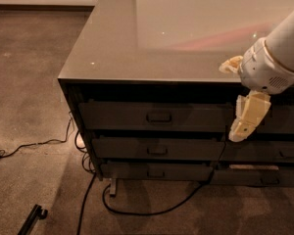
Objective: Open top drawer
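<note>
Under the tabletop [112,43], the top drawer [117,115] is sitting fully shut, its inside hidden and its handle [159,116] untouched. At its right end the gripper [235,102] is hovering, fingers [249,116] spread apart and gripping nothing. The lower drawers [122,149] are sitting closed too.

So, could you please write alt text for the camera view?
The robot's cream claw hangs in front of the right end of the closed top drawer, well right of its handle. Cables trail over the floor below.
</note>
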Controlling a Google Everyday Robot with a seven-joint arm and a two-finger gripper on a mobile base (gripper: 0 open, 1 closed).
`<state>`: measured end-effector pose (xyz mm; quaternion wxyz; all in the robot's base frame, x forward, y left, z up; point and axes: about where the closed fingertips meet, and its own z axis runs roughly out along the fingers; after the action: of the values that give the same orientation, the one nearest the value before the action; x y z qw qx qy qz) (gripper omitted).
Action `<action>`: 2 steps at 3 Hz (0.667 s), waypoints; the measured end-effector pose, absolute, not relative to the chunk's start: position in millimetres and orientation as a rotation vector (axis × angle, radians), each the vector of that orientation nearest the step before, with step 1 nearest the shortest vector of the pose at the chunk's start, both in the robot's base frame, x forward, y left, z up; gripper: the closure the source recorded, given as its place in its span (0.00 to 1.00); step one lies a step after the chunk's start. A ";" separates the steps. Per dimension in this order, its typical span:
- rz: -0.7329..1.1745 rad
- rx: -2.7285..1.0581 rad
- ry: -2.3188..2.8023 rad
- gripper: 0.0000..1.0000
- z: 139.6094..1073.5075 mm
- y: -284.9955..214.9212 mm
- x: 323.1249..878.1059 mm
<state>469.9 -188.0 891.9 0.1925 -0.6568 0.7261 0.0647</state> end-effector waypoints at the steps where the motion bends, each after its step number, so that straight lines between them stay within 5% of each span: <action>1: 0.138 -1.843 2.062 0.00 875.5 -190.7 479.7; 2: 0.087 -1.834 2.101 0.00 856.3 -202.3 492.6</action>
<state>492.6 -202.3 856.3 0.1747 -0.6471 0.7415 0.0306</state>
